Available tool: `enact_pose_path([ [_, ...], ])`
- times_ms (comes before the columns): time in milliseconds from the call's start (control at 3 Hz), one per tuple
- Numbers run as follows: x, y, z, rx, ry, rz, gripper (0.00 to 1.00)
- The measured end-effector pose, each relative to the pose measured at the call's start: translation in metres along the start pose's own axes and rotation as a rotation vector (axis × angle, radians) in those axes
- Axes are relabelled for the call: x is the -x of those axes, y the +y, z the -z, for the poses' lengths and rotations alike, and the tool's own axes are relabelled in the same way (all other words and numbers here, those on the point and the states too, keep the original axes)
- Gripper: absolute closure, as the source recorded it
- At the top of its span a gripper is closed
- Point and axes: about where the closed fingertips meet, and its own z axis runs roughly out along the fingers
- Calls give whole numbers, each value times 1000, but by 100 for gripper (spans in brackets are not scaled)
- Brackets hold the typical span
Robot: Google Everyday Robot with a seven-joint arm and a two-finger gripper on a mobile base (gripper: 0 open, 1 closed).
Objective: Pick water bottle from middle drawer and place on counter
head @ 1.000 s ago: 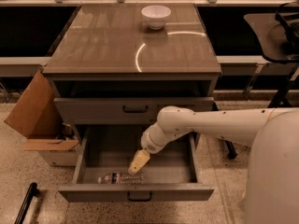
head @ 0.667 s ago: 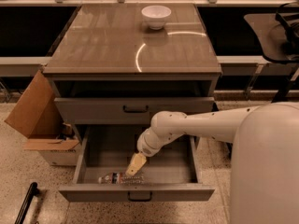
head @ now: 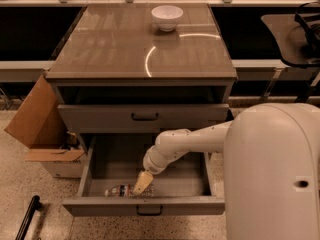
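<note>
Lying sideways along the front wall of the open wide grey metal middle drawer (head: pixel 100 207): small clear plastic water bottle (head: pixel 120 190). Lowered onto its right end: tan gripper (head: pixel 143 182). Released or clenched, cannot tell.

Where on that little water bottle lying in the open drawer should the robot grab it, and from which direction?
Probably around the middle of its body, coming straight down from above. The water bottle lies on its side, close along the front wall of the middle drawer, so a sideways approach looks blocked, while its narrow round body is exposed on top. The gripper hangs inside the drawer, over the bottle's right end.
</note>
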Motion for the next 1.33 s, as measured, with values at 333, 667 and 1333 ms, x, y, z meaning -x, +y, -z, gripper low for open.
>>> enact_pose_path([
  [333,-3,-5,-18,9,-19,24,0],
  [667,-9,-10,-39,4,-11,49,0],
  [1333,-13,-4,-66,-16,54,87,0],
])
